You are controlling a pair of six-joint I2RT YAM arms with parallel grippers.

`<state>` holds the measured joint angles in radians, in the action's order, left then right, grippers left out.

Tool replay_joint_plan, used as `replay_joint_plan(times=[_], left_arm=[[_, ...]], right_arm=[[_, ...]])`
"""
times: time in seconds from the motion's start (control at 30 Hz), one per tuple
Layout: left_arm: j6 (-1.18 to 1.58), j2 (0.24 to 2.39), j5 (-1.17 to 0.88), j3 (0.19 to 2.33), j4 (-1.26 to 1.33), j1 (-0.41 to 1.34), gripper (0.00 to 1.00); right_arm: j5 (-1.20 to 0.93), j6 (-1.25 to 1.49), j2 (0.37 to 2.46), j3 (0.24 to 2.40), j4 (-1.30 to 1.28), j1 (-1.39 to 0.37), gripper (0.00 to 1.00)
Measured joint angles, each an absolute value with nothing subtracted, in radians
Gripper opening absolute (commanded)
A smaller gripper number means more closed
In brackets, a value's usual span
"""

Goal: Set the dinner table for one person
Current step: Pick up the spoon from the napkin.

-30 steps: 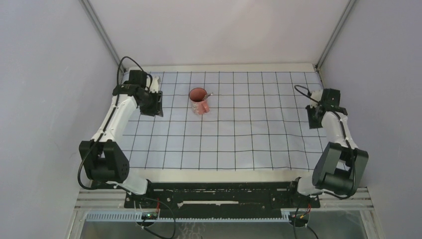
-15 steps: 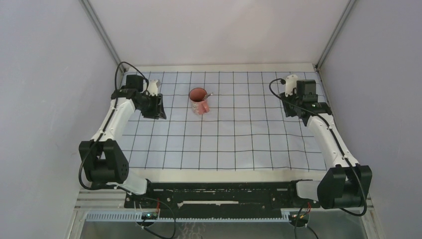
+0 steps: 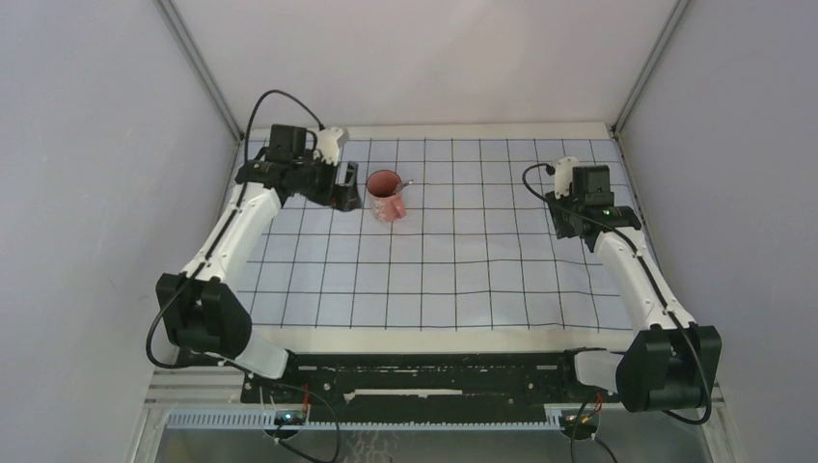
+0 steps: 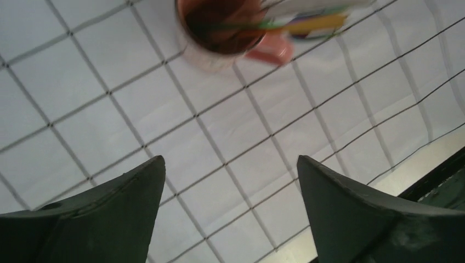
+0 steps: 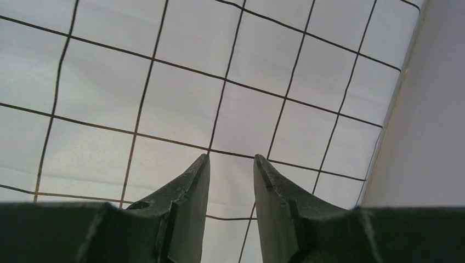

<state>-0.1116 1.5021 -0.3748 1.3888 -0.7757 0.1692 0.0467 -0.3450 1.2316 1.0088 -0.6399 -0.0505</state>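
Swung left gripper (image 3: 349, 189) rightward, now just beside mug (image 3: 386, 197); jaws wide, empty. Right gripper (image 5: 231, 160) narrowly parted, empty, over cloth (image 3: 463, 260). Table (image 3: 434, 340) under cloth, bare at near edge.

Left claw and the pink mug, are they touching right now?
Apart. In the left wrist view the left claw stands open, with bare gridded cloth between its fingertips and the mug.

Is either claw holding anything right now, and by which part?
Nothing is held. The left claw stands wide open near the pink mug, not touching it; the right claw is parted over bare gridded cloth.
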Motion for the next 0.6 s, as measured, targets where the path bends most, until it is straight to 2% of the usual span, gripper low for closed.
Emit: replay_joint_plan(times=[0.13,0.3,0.6], left_arm=[[-0.138,1.560,-0.432,1.493,-0.704,0.250,1.00],[-0.099,1.707,-0.615,1.617,-0.689,0.266,1.00],[-0.023,1.740,-0.752,1.501,-0.558,0.276,1.00]], right_arm=[[0.056,-0.341,1.231,1.006,-0.640,-0.044,0.43],[0.075,-0.344,1.221,0.980,-0.636,-0.031,0.43],[0.079,-0.361,1.161,0.939,-0.649,0.044,0.42]])
